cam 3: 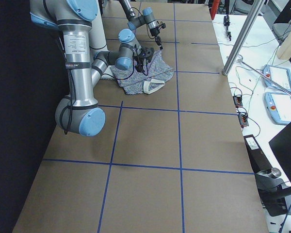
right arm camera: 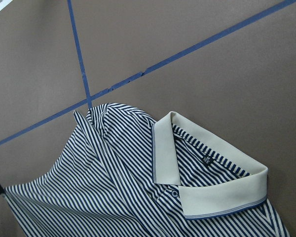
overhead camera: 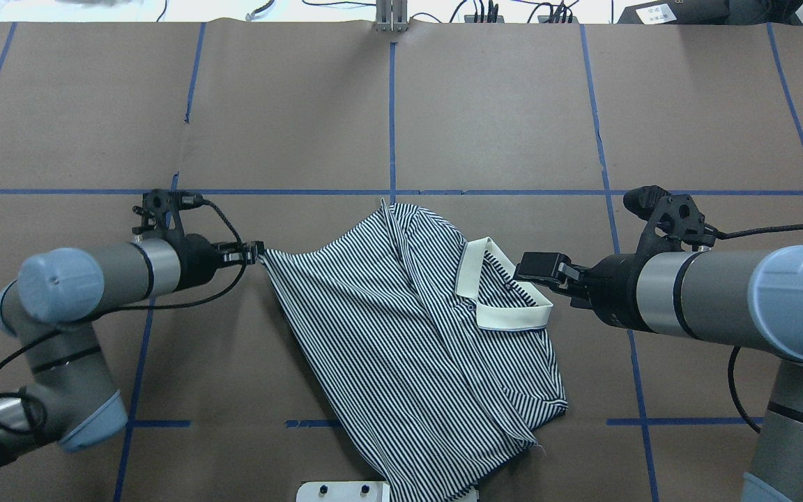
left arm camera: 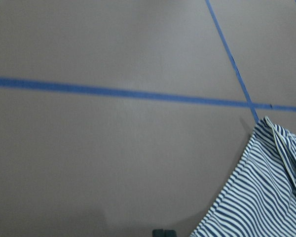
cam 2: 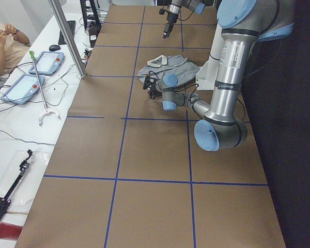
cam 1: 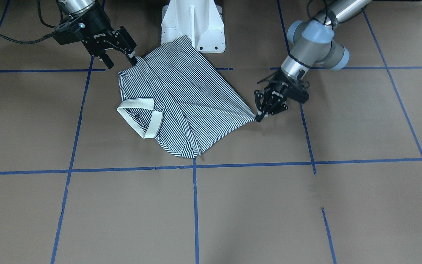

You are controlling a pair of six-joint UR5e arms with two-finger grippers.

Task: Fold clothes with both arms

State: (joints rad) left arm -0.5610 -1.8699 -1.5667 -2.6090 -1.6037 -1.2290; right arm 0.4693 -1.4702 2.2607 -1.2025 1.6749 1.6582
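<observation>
Polo shirt [cam 1: 189, 99] corner pinched in left jaws; right jaws spread.

The striped shirt [overhead camera: 401, 335] lies on the brown table [overhead camera: 499, 118], partly folded and a bit crooked. Its cream collar [overhead camera: 513, 318] is on the right side. The left gripper [overhead camera: 256, 254] pinches one corner of the shirt, and the cloth is pulled to a point there. The right gripper [overhead camera: 544, 268] sits just beside the collar, and its fingers are spread wide open. Blue tape lines [overhead camera: 392, 118] cross the table. A white base [overhead camera: 342, 491] peeks in at the bottom edge, next to the shirt.
</observation>
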